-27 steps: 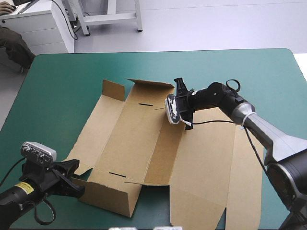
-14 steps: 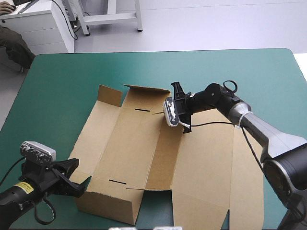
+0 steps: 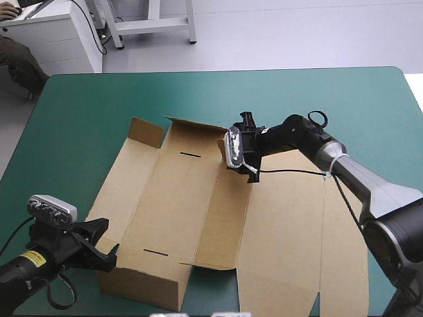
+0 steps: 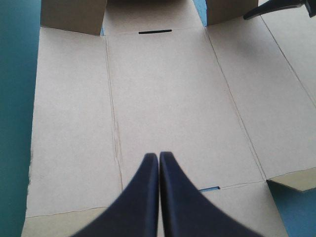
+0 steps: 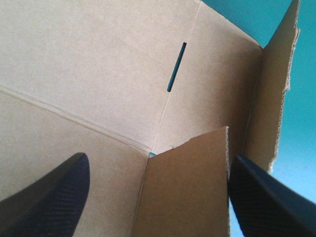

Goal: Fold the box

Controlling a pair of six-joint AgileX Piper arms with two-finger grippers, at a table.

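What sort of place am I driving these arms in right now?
Most likely a robot lab test bench: a table with a teal-green cover, a brown box partly folded on it, and the left gripper and right gripper at its near and far ends.

One box (image 3: 178, 211), brown, on one teal-green table (image 3: 317, 99). Two cuts in the board: far slot (image 3: 190, 155), near slot (image 3: 154, 251). Two black-fingered tools: left gripper (image 4: 159, 155), right gripper (image 5: 158, 158).
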